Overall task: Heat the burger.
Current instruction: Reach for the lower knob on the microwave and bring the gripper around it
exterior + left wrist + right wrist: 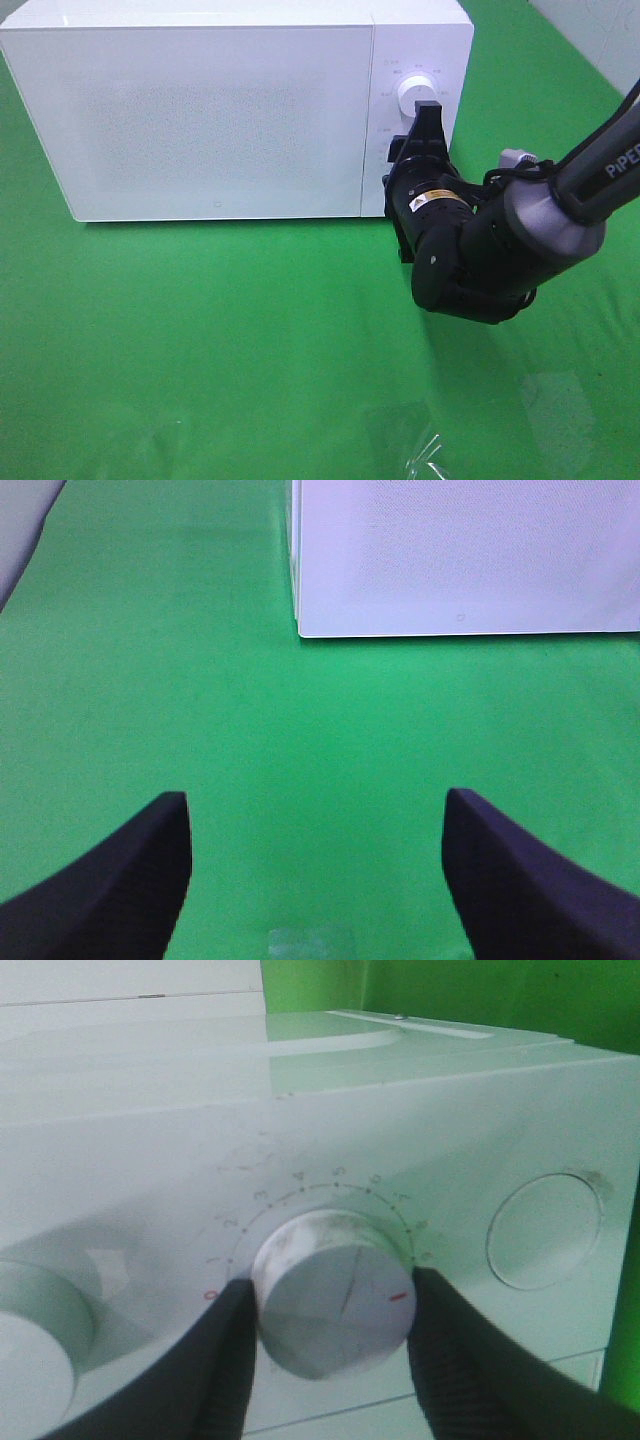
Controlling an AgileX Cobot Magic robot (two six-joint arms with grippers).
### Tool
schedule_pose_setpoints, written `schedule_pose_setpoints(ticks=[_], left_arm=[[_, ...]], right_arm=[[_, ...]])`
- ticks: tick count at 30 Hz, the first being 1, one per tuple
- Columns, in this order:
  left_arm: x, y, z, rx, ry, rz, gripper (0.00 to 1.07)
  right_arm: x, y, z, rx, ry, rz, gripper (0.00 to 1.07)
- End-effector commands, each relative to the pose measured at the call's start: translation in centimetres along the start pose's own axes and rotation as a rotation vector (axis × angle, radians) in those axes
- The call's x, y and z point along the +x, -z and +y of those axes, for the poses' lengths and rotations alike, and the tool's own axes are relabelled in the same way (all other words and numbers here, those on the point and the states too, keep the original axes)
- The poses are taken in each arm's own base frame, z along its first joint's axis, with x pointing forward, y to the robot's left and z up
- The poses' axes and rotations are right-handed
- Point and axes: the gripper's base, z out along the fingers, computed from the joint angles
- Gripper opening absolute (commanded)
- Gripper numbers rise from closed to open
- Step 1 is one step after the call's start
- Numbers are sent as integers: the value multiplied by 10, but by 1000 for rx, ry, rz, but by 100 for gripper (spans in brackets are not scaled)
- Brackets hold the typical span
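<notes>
Gripping the timer dial (pixel 330 1280) head-on, the right tool (pixel 333 1305) is closed on it and has turned it, so only letting go remains. The left tool (pixel 315 798) hangs open over the counter (pixel 150 680). The burger is not visible, probably inside the closed microwave (pixel 200 110).

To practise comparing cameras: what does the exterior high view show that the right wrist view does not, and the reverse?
Exterior high only: the whole microwave with its door shut, the green cloth, the right arm. Right wrist only: the numbered scale, the red mark on the knob, a round button. Both: the right claw gripping that knob.
</notes>
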Motion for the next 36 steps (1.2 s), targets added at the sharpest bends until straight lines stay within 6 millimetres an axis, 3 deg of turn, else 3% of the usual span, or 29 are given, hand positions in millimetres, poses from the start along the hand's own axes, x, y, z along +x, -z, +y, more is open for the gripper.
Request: schedule_pose_setpoints(ticks=[1,9,14,15,24,31,33,35,36], left_arm=[[2,2,-1,6,6,-12,65],[2,2,-1,6,6,-12,65],[2,2,-1,6,6,-12,65],[2,2,-1,6,6,-12,65],[2,2,-1,6,6,-12,65],[2,2,-1,6,6,-12,65],[2,2,-1,6,6,-12,65],[2,2,-1,6,6,-12,65],[2,2,-1,6,6,-12,65]], right_arm=[[-1,-6,21,-105,19,-32,41],[-1,-4,26,-105,78,-26,48],[3,5,21,-65,115,7,57],[4,11,16,-37,135,23,64],[7,31,14,52,252,129,68],[-2,53,22,110,433,228,68],[-5,59,25,113,511,256,68],[-8,68,33,117,712,312,68],[-8,68,33,117,712,312,68]])
